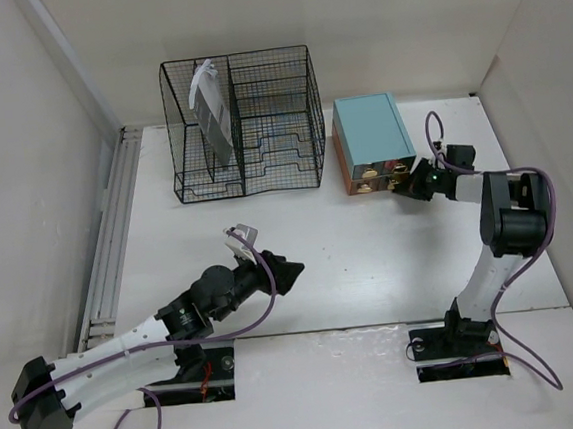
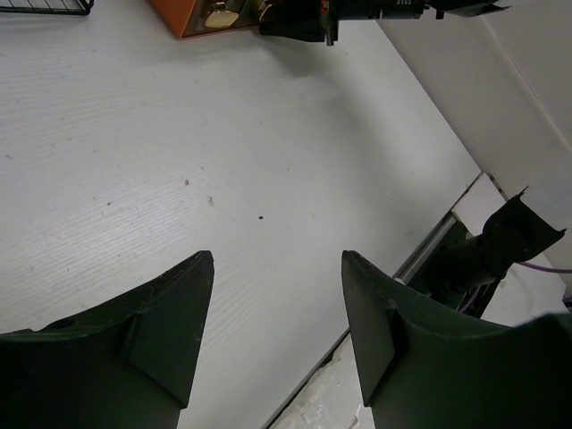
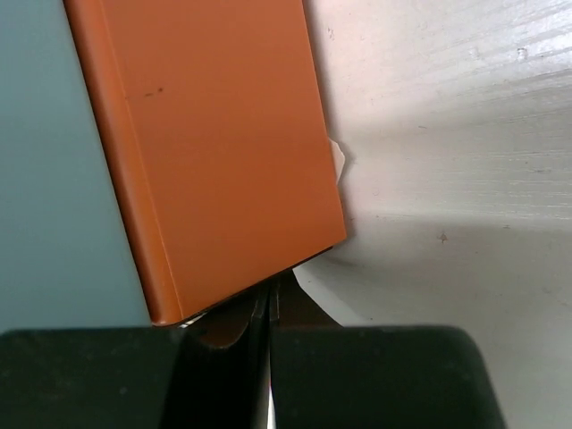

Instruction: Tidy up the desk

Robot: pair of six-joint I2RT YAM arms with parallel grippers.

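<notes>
The desk (image 1: 371,257) is a wide white tabletop. My left gripper (image 1: 290,271) hovers over its left-middle, open, and the left wrist view shows only bare desk (image 2: 223,134) between the left gripper's (image 2: 277,255) fingers. My right gripper (image 1: 405,186) is at the back right, against the front of the small teal-topped orange drawer box (image 1: 370,132). In the right wrist view the right gripper (image 3: 271,299) is shut, its tips tucked under the lower corner of the orange box (image 3: 223,134), with nothing visible between them.
A black wire-mesh file rack (image 1: 243,123) stands at the back left with grey-white papers (image 1: 209,106) upright in its left slot. White walls close in both sides. A metal rail (image 1: 112,230) runs along the desk's left edge. A small white bit (image 3: 338,161) pokes out from behind the box's edge.
</notes>
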